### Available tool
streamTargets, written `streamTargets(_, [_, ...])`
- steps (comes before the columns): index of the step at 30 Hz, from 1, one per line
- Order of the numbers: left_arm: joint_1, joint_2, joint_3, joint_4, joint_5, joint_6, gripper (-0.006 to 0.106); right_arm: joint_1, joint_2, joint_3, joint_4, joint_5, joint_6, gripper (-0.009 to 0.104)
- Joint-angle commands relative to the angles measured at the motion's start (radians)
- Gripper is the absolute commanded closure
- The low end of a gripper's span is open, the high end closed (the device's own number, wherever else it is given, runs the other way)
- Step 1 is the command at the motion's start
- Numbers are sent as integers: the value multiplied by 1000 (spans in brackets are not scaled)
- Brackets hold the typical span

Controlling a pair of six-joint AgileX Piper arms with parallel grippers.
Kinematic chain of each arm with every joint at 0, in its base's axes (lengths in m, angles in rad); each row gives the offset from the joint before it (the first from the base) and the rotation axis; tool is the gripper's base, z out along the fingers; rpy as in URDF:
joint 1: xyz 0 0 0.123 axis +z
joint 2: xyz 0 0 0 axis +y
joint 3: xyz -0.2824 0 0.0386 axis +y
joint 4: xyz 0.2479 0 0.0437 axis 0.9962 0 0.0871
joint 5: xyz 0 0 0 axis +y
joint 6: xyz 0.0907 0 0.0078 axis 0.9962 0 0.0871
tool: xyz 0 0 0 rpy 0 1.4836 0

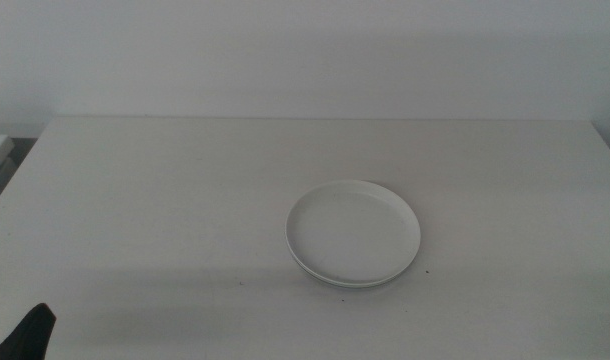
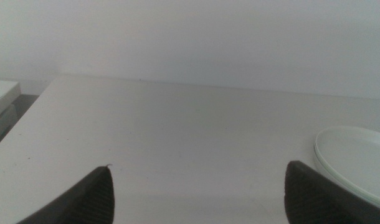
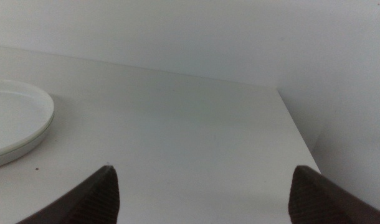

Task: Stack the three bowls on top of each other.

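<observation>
A stack of shallow round white-looking bowls [image 1: 353, 233] sat nested right of centre on the pale table [image 1: 165, 200], while the left gripper [image 2: 196, 193] and right gripper [image 3: 202, 193] hung apart from it, jaws spread wide, gripping nothing.

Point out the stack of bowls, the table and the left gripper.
Stack of shallow white round bowls [image 1: 352, 234], middle view: top bowl's inner floor.
White table [image 1: 165, 200], middle view: bare surface.
Left gripper [image 2: 199, 196], left wrist view: midway between its dark fingertips.
</observation>
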Motion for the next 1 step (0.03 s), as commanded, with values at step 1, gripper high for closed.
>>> streamTargets(1, [3, -5, 0, 3, -13, 0, 7, -9, -5, 4, -8, -12, -5, 10])
